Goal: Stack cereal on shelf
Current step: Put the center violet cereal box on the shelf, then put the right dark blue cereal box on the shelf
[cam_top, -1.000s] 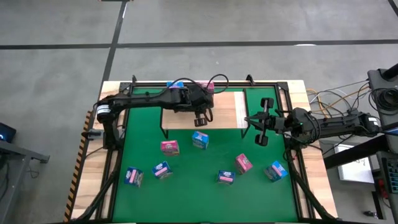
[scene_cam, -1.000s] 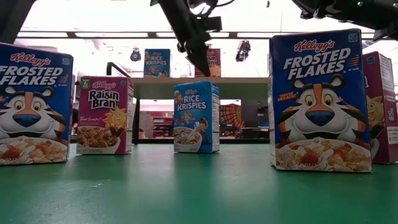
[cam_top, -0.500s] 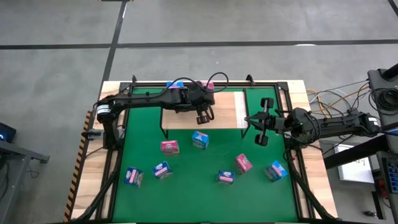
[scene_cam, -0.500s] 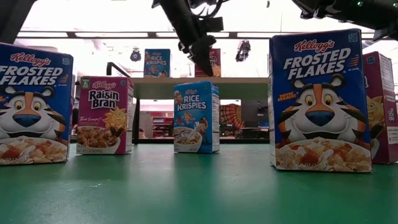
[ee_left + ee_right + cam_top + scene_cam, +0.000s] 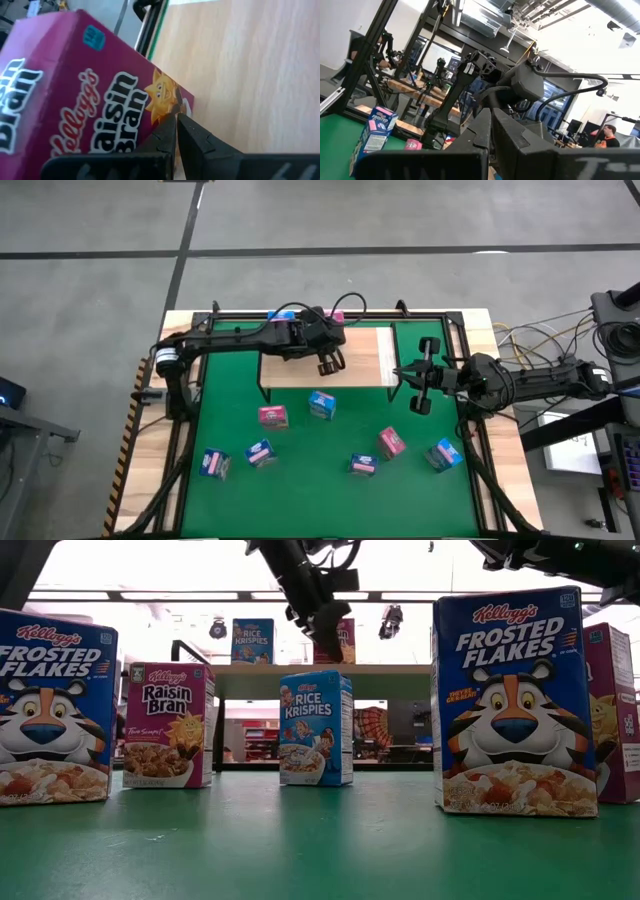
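Two boxes are already set on the shelf (image 5: pixel 372 360), and the nearer Raisin Bran box (image 5: pixel 75 100) just behind the empty, nearly closed left gripper (image 5: pixel 329 364) could be clipped and toppled on withdrawal, while the empty, nearly closed right gripper (image 5: pixel 419 387) waits beside the shelf.

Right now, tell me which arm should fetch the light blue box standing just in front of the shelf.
Left. The left gripper hangs over the shelf right behind that light blue box, fingers together and empty. The right gripper waits off the shelf's right end, farther away.
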Available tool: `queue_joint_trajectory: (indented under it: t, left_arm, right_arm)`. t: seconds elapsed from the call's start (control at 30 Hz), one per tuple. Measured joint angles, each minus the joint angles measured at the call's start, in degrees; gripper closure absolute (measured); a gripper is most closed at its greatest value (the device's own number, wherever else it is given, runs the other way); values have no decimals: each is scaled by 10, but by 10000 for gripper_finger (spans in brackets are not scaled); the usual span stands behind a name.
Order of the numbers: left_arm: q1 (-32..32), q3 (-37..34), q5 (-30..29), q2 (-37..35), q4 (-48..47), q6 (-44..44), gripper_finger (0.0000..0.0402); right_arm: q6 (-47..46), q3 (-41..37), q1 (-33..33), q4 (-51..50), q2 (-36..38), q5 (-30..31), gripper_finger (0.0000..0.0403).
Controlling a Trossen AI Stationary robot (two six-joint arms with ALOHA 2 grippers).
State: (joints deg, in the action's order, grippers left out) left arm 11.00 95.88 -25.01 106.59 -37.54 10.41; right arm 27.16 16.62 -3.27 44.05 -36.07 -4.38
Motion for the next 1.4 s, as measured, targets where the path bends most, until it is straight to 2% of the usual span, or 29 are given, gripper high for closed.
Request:
queue_joint_trajectory:
  t: [0.57, 0.93, 1.13, 1.4]
  left_arm:
    - [-4, 0, -1, -2, -6, 15, 401]
    - [-40, 47, -1, -8, -63, 15, 401]
    - [-79, 45, 1, -47, -62, 23, 401]
    - [-128, 37, 34, -117, -52, 19, 401]
  right_arm:
    - [2, 0, 0, 0, 0, 0, 394]
    - [4, 0, 0, 0, 0, 0, 394]
    - [-2, 0, 0, 0, 0, 0, 394]
    - [-9, 0, 0, 0, 0, 0, 394]
